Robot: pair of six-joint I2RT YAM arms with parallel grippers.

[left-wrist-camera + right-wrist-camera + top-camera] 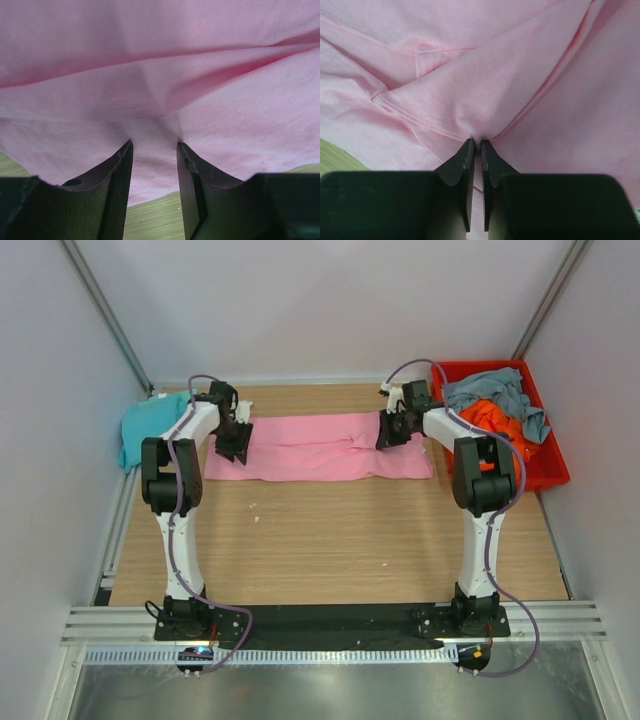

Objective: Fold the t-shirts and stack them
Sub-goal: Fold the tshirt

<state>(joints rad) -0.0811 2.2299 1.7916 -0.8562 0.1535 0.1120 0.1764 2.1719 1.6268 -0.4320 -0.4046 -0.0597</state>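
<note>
The task is judged to be at an early stage. Only one garment, a soft plain pink t-shirt [320, 447] of cloth, is laid out on the light wooden table [330, 540]. It is already folded lengthwise into a long band, but the cross folds are not yet made and no stack is seen. A teal cloth t-shirt [150, 425] is lying folded at the left edge of the table. An orange t-shirt [497, 420] and a grey-blue t-shirt [495, 390] are heaped in the red plastic bin [552, 476] at the right.

The pink t-shirt is spread between both claws. At its left end the left gripper [154, 143] is pressed on the cloth with its jaws half apart, and cloth lies between them without being pinched. At its right end the right gripper [475, 141] is closed narrowly on a raised, stitched fold of the cloth.
</note>
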